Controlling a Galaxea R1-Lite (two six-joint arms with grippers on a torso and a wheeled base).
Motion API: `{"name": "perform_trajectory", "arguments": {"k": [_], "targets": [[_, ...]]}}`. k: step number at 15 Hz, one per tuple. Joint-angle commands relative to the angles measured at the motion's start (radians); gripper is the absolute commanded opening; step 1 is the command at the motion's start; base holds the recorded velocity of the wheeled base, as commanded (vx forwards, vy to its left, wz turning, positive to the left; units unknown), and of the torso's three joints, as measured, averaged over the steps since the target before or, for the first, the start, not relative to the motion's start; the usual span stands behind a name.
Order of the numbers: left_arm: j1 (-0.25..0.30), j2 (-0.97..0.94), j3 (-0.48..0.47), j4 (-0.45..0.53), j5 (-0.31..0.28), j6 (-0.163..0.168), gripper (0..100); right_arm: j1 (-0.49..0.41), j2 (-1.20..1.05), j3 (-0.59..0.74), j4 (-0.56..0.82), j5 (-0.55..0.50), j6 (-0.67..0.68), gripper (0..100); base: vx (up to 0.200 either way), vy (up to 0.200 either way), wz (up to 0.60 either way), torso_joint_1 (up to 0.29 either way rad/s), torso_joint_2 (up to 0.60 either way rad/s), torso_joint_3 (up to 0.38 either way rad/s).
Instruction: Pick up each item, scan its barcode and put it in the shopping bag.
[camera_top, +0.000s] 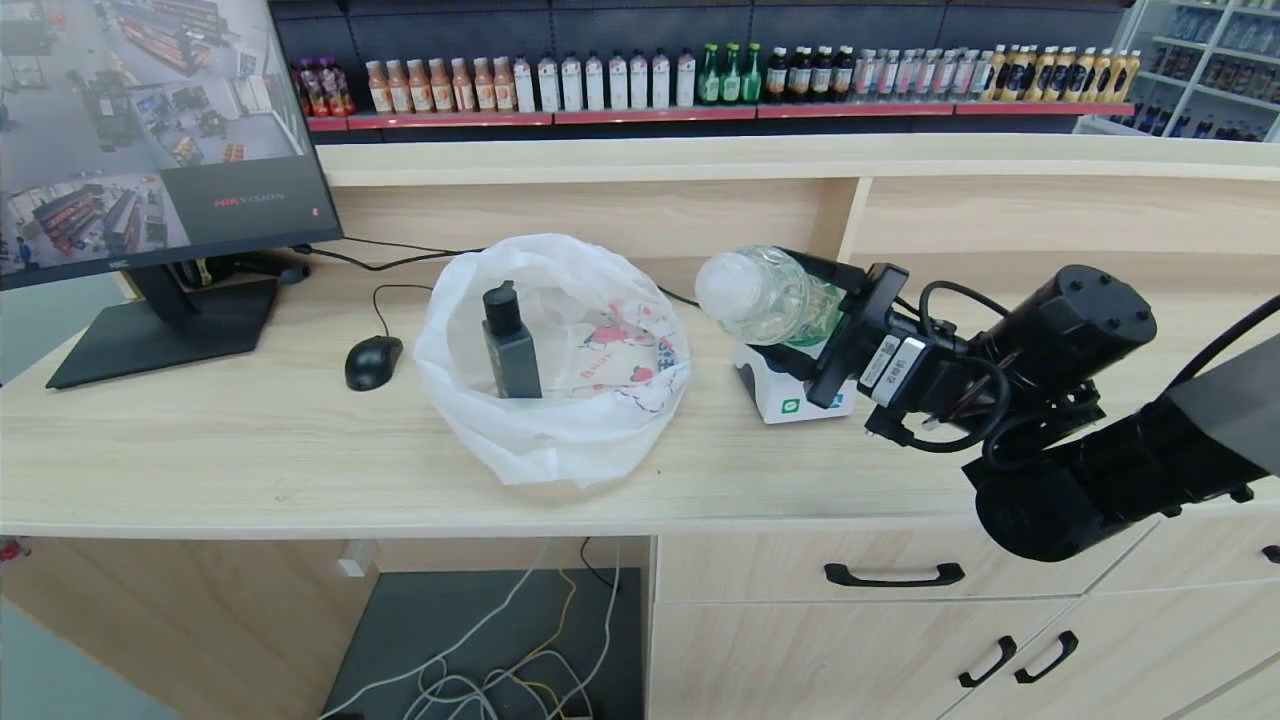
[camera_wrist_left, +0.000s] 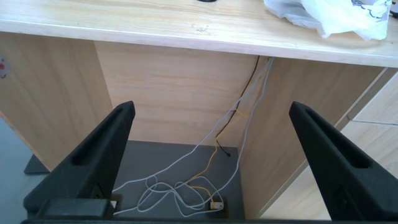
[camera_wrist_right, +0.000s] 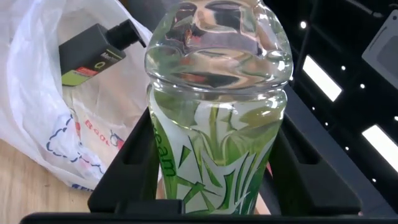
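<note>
right gripper pinching clear plastic bottle, left gripper spread wide, crinkled white bag

Our right arm is mostly matte black, built from thick cylinders. Its round joint housing ends in a flat cap dotted with a ring of small screws. Just ahead of that housing sits a squarish black block bearing two white labels with fine print. Beyond the block, the right gripper has long, flat black fingers. Thin black cables loop beside the housing, and a thicker one arcs behind it above a dark grey panel. Our left gripper has the same black tapering fingers, each with a stepped ridge along its inner face.
</note>
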Motion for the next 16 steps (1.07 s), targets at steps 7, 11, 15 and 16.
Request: {"name": "perform_trajectory", "arguments": {"k": [7, 11, 15, 16], "targets": [[0.0, 0.0, 0.0, 0.0, 0.001, 0.0, 100, -0.013, 0.019, -0.009, -0.001, 0.061, -0.006, 0, 0.0, 0.0, 0.0, 0.0, 0.0, 0.0], [0.0, 0.0, 0.0, 0.0, 0.001, 0.0, 100, -0.048, 0.016, -0.015, -0.001, 0.08, -0.004, 0, 0.0, 0.0, 0.0, 0.0, 0.0, 0.0], [0.0, 0.0, 0.0, 0.0, 0.001, 0.0, 100, -0.059, 0.016, -0.017, -0.001, 0.08, -0.006, 0, 0.0, 0.0, 0.0, 0.0, 0.0, 0.0], [0.0, 0.0, 0.0, 0.0, 0.001, 0.0, 100, -0.068, 0.018, -0.017, -0.001, 0.081, -0.006, 0, 0.0, 0.0, 0.0, 0.0, 0.0, 0.0]]}}
